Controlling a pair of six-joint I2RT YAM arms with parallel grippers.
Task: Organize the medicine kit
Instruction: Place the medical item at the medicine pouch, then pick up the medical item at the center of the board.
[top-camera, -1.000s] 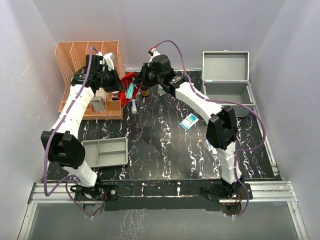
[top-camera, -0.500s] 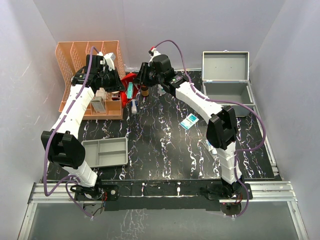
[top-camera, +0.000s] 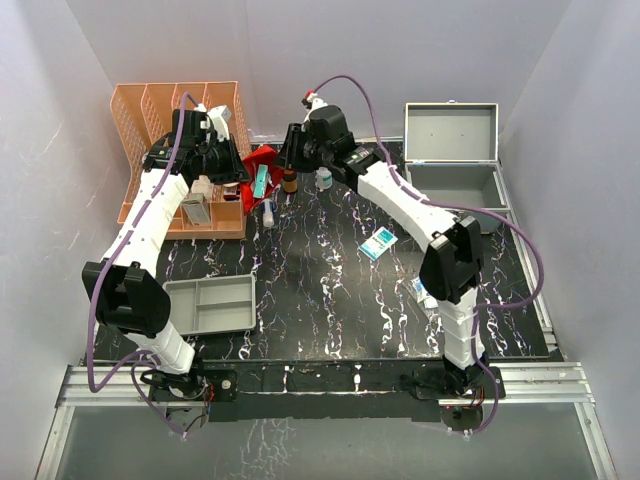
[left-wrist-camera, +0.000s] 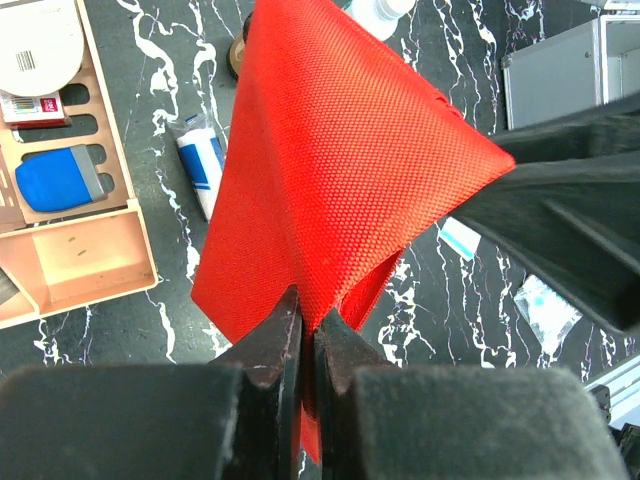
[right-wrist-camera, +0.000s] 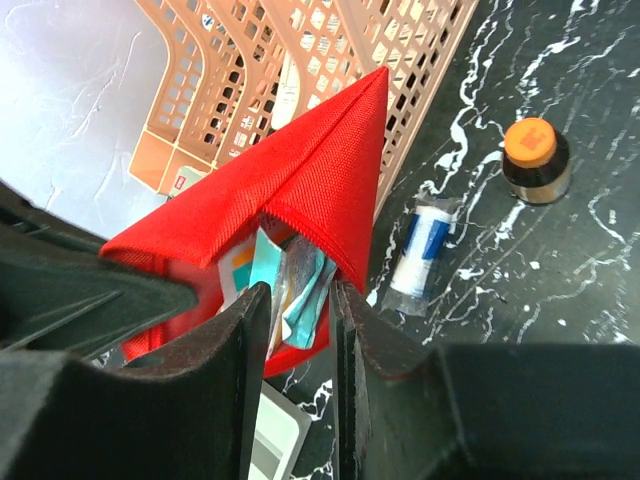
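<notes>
No readable wording, barcode sticker on white round container (left-wrist-camera: 38, 45), blue-and-white tube (left-wrist-camera: 200, 165) print illegible

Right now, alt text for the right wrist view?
A red fabric pouch gapes open at the right gripper's parted fingertips, teal and white packets inside. Behind is a peach plastic lattice organizer; an orange-capped dark bottle and a blue-white tube sit on the black marbled table.

Seeing rough, woven, matt cloth on the red pouch (left-wrist-camera: 340, 160) in the middle of the left wrist view. Seeing a smooth, slightly shiny black top with white veins, like stone, on the table (top-camera: 320, 300). Seeing dull grey metal on the medicine kit (top-camera: 450, 130), upper right. Seeing smooth peach plastic full of holes on the basket (top-camera: 150, 105), upper left. Seeing matt grey plastic on the tray (top-camera: 210, 282), lower left. Seeing a shiny clear wrap on the tube (right-wrist-camera: 420, 250).
</notes>
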